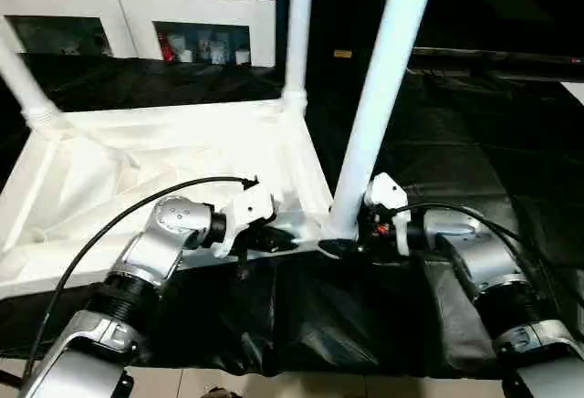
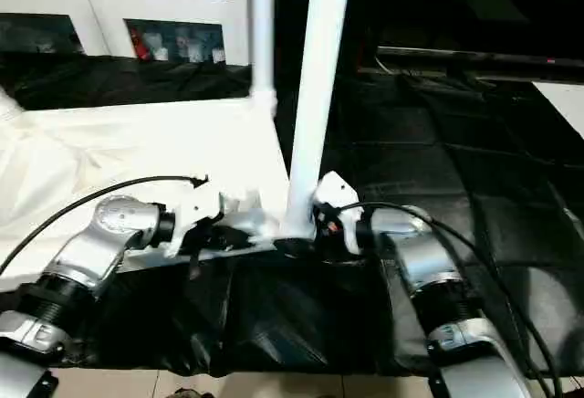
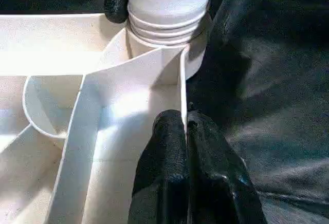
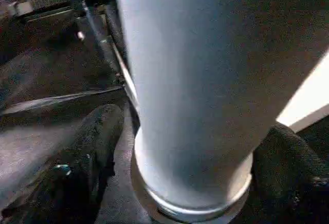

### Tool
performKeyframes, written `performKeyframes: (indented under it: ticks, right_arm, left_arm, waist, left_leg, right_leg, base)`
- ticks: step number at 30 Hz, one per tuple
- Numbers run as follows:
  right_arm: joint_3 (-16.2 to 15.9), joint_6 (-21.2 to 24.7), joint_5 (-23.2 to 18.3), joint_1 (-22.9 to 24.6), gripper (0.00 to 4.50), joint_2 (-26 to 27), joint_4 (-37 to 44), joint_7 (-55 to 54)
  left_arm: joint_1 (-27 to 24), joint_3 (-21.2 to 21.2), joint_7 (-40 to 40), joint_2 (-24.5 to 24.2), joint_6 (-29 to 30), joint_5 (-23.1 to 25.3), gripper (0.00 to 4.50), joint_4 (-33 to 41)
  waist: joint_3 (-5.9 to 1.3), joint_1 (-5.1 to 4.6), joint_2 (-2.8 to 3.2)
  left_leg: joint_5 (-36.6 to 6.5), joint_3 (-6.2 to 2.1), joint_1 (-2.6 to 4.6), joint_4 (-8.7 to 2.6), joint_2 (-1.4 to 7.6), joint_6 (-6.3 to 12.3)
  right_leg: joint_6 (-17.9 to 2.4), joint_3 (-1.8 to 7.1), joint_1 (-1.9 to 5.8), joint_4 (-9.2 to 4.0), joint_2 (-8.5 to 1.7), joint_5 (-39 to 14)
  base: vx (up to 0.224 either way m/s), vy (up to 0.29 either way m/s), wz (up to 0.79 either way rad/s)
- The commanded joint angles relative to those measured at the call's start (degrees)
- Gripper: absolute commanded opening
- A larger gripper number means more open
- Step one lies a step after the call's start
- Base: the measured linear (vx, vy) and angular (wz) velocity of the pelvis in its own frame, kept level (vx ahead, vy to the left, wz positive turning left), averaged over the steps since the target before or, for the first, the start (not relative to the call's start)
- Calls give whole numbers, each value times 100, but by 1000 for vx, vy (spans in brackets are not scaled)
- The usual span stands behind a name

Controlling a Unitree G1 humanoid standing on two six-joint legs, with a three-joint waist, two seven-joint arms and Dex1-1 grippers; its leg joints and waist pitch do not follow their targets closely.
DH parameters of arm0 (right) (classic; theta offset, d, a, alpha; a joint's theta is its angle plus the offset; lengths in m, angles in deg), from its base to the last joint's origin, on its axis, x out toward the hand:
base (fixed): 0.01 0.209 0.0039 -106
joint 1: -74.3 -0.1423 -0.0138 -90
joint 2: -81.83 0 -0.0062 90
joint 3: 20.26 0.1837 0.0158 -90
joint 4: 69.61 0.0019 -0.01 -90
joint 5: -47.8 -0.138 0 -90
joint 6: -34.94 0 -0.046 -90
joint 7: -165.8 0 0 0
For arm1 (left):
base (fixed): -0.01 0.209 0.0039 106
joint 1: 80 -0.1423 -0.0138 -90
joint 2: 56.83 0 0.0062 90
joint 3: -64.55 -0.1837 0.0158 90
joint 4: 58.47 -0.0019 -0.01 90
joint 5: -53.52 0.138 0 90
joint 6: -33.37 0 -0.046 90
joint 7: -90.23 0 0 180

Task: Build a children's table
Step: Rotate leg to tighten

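Inverted table top [image 1: 173, 156] with three legs seated. Left gripper [image 3: 186, 131] pinches its rim; right gripper [image 4: 180, 172] straddles near-corner leg [image 1: 383, 97], grip uncertain.

A white cabinet [image 1: 137, 15] with glass doors stands behind — black sheeting [image 1: 474, 142] covers the work table.

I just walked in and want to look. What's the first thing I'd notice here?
A tall white leg stands up from the near corner of the upside-down tabletop, between the jaws of the right gripper. The left gripper pinches the tabletop's thin rim beside it.
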Motion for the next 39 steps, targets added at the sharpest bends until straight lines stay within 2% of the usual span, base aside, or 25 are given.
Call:
performKeyframes:
  ticks: [1,7,9,11,13,14,15,17,18,19,20,21,23,24,25,26,27,30,33,35,36,39]
  right_arm:
    - [-268,85,-67,-12,343,61,149,283]
    - [-324,152,-59,-12,289,67,166,427]
    - [-299,174,-64,-6,281,115,160,423]
    - [-304,205,-87,58,275,143,237,404]
    - [-287,234,-115,89,272,177,257,372]
    - [-259,264,-152,127,272,226,285,311]
    - [-228,267,-172,151,272,277,297,230]
    - [-70,292,-192,185,272,508,225,-248]
    - [77,292,-164,170,272,723,83,-749]
    - [119,273,-143,154,271,791,23,-916]
    - [147,259,-128,144,271,837,-17,-1030]
    - [295,248,-24,56,270,1089,-242,-1765]
    - [550,383,8,-99,270,1448,-542,-2728]
    - [652,388,-16,-165,270,1580,-646,-3039]
    - [820,396,-61,-279,270,1811,-806,-3591]
    - [831,396,-64,-287,269,1827,-817,-3629]
    - [909,438,-42,-328,269,1952,-854,-3948]
    - [1011,207,45,-607,269,2319,-1153,-4626]
    - [985,7,78,-646,269,2391,-1168,-4589]
    - [983,-16,85,-649,325,2393,-1173,-4576]
    - [1024,12,17,-616,339,2375,-1111,-4408]
    - [1034,53,-103,-489,362,2182,-895,-3917]
  left_arm:
    - [59,-178,102,31,-53,12,0,171]
    - [6,-219,315,-95,65,-57,0,269]
    - [-9,-219,334,-121,56,-45,0,246]
    - [-36,-215,309,-126,56,-32,0,267]
    - [-27,-194,270,-93,68,-49,0,247]
    - [-8,-167,199,-46,95,-59,0,215]
    - [17,-151,133,-5,97,-53,0,176]
    - [149,-95,-374,174,167,101,0,-24]
    - [289,-29,-853,345,228,224,0,-232]
    - [324,-10,-949,392,262,233,0,-273]
    - [347,2,-1014,424,285,239,0,-301]
    - [429,45,-1287,587,383,255,0,-348]
    - [544,88,-1720,827,539,315,0,-413]
    - [600,104,-1929,924,604,356,0,-460]
    - [684,141,-2235,1102,734,386,0,-520]
    - [690,144,-2256,1114,744,388,0,-524]
    - [713,170,-2435,1204,805,417,0,-527]
    - [828,223,-2910,1474,759,518,0,-631]
    - [828,156,-2778,1449,618,543,0,-654]
    - [829,153,-2769,1444,600,545,0,-661]
    - [807,149,-2665,1372,494,540,0,-636]
    - [700,129,-2301,1157,327,461,0,-496]
  waist:
    - [-405,-2,-55]
    - [-405,-2,-55]
    - [-403,-11,-56]
    - [-406,-13,-95]
    - [-405,-11,-76]
    - [-406,-14,-99]
    - [-410,0,-89]
    - [-397,-14,-108]
    - [-381,-29,-104]
    - [-373,-44,-104]
    - [-372,-60,-114]
    - [-372,-67,-119]
    - [-358,-142,-134]
    - [-361,-176,-126]
    - [-363,-187,-118]
    - [-369,-230,-130]
    - [-375,-244,-125]
    - [-380,-268,-143]
    - [-386,-238,-152]
    - [-396,-224,-149]
    - [-398,-214,-111]
    - [-413,-210,-93]
  left_leg:
    - [-1473,-115,219,-419,298,224]
    - [-1486,-123,216,-430,303,181]
    - [-1487,-123,215,-430,300,176]
    - [-1471,-121,214,-428,302,180]
    - [-1431,-121,214,-427,303,192]
    - [-1395,-114,212,-423,300,203]
    - [-1372,-119,212,-418,299,203]
    - [-1444,-118,211,-431,298,183]
    - [-1595,-125,228,-440,289,109]
    - [-1725,-130,241,-444,283,45]
    - [-1939,-155,247,-454,275,-77]
    - [-2028,-177,245,-465,277,-124]
    - [-2293,-208,245,-488,263,-292]
    - [-2362,-236,215,-507,262,-366]
    - [-2403,-246,224,-518,261,-394]
    - [-2486,-262,219,-521,257,-432]
    - [-2574,-251,246,-507,252,-388]
    - [-2522,-239,232,-499,241,-326]
    - [-2411,-216,229,-478,237,-213]
    - [-2231,-200,216,-482,244,-149]
    - [-2173,-204,212,-485,244,-140]
    - [-2034,-196,187,-486,246,-52]
  right_leg:
    - [-1343,102,183,-339,-229,-1244]
    - [-1295,102,182,-339,-234,-1352]
    - [-1291,102,173,-338,-232,-1348]
    - [-1281,102,178,-338,-237,-1362]
    - [-1286,106,174,-333,-237,-1328]
    - [-1293,107,179,-333,-231,-1282]
    - [-1296,106,181,-325,-240,-1262]
    - [-1259,113,160,-337,-237,-1353]
    - [-1211,123,129,-376,-243,-1572]
    - [-1180,125,109,-400,-247,-1771]
    - [-1059,116,111,-428,-259,-2147]
    - [-1004,108,116,-438,-267,-2289]
    - [-868,98,73,-469,-263,-2675]
    - [-794,87,89,-463,-268,-2780]
    - [-763,77,86,-480,-265,-2794]
    - [-751,66,84,-488,-264,-2757]
    - [-758,78,59,-517,-256,-2633]
    - [-805,83,53,-518,-247,-2484]
    - [-810,98,58,-527,-253,-2308]
    - [-879,106,80,-493,-239,-1990]
    - [-912,109,89,-474,-238,-1869]
    - [-1028,102,136,-434,-227,-1525]
  base:
    - [0,0,0]
    - [0,0,0]
    - [0,0,0]
    - [0,0,0]
    - [0,0,0]
    - [0,0,0]
    - [0,0,0]
    - [0,0,0]
    - [0,0,0]
    - [0,0,0]
    - [0,0,0]
    - [0,0,0]
    - [0,0,0]
    - [0,0,0]
    - [0,0,0]
    - [0,0,0]
    - [0,0,0]
    - [0,0,0]
    - [0,0,0]
    - [0,0,0]
    - [0,0,0]
    - [0,0,0]
